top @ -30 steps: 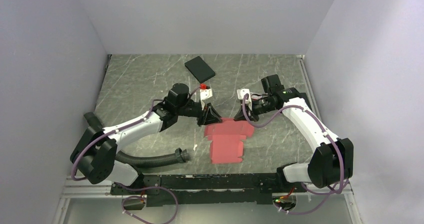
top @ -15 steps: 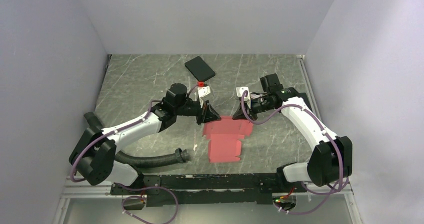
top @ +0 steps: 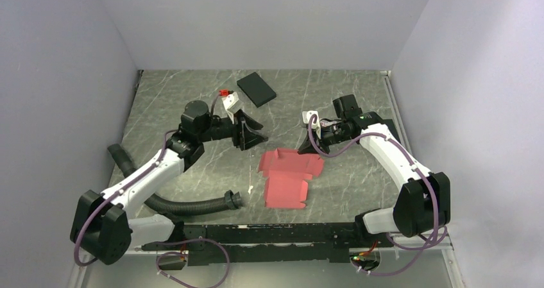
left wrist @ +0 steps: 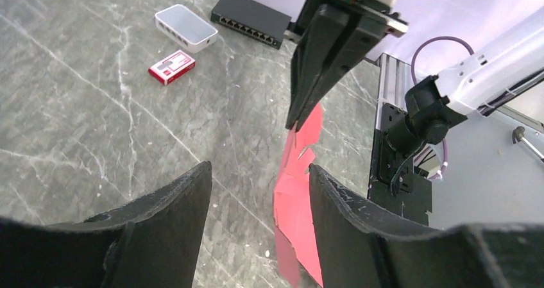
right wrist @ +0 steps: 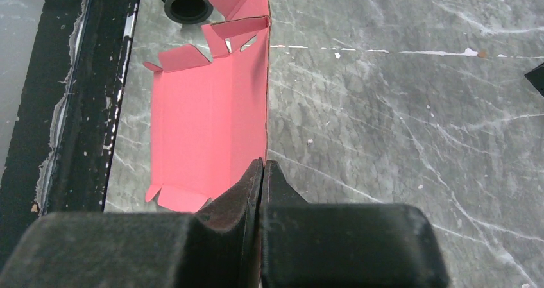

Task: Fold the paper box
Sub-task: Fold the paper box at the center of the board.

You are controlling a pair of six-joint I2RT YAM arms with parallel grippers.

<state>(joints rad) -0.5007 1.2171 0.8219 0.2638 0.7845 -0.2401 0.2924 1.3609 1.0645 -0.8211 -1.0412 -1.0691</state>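
1. The paper box [right wrist: 212,118] runs off the top edge of the right wrist view. Its near edge vanishes behind the right gripper [right wrist: 262,172], so whether those closed fingers pinch it cannot be told.
2. In the left wrist view, the left gripper [left wrist: 258,172] hides the sheet's lower part.
3. The print on the small carton [left wrist: 171,67] is too small to read.
4. A black shape [right wrist: 536,77] is cut to a corner, and what it is cannot be told.

Locate the paper box [top: 287,180]: an unfolded, pinkish-red die-cut cardboard sheet with small tabs along its edges. It hangs at a slant over the worktop [top: 186,95], well apart from the black flat box [top: 256,88], on that box's near side. Note that the far panel tilts upward, its corner pinched in the closed right hand [top: 303,149].
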